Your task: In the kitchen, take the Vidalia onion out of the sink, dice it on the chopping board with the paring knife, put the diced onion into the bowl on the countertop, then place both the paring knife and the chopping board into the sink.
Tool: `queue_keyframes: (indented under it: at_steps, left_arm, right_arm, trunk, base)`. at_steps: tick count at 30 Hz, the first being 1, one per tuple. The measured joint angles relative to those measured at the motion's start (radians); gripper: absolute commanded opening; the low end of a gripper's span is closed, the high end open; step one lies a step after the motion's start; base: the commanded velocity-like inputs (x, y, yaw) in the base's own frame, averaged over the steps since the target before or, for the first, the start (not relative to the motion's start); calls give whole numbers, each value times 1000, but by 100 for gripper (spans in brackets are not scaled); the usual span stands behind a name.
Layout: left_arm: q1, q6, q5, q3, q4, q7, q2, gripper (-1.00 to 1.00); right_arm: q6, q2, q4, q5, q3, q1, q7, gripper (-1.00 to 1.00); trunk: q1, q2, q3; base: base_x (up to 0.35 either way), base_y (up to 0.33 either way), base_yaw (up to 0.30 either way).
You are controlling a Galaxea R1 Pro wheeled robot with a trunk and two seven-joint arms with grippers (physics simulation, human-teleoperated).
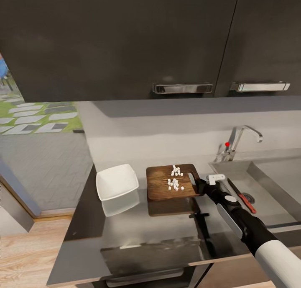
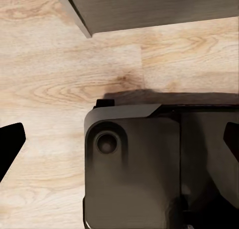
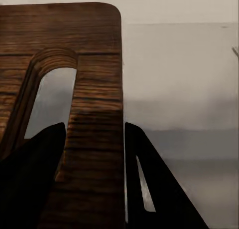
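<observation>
Right hand (image 3: pixel 94 179): pinched on chopping board (image 1: pixel 171 182) handle strip | diced onion (image 1: pixel 175 178) carried on board | bowl (image 1: pixel 116 181) just beside board's far end, leftward | left hand (image 2: pixel 119 149): spread, idle.

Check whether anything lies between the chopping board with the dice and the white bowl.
Nothing visible does. The chopping board, diced onion on it, sits beside the bowl with only bare countertop between. The right gripper straddles the board's handle end.

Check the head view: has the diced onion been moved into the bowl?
No. The white dice lie on the board, and the bowl beside it holds nothing.
</observation>
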State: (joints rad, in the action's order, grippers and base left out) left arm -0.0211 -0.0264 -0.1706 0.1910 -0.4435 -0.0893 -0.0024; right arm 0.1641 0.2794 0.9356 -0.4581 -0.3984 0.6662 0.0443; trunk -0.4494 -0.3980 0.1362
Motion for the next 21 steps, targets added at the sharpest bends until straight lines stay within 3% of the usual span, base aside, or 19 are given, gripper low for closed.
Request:
queue_keyframes:
  at_steps: [21]
  left_arm:
    - [0,0,0,0,0,-1,0,100]
  right_arm:
    - [0,0,0,0,0,0,0,-100]
  trunk:
    - [0,0,-33]
  base:
    - [0,192,0]
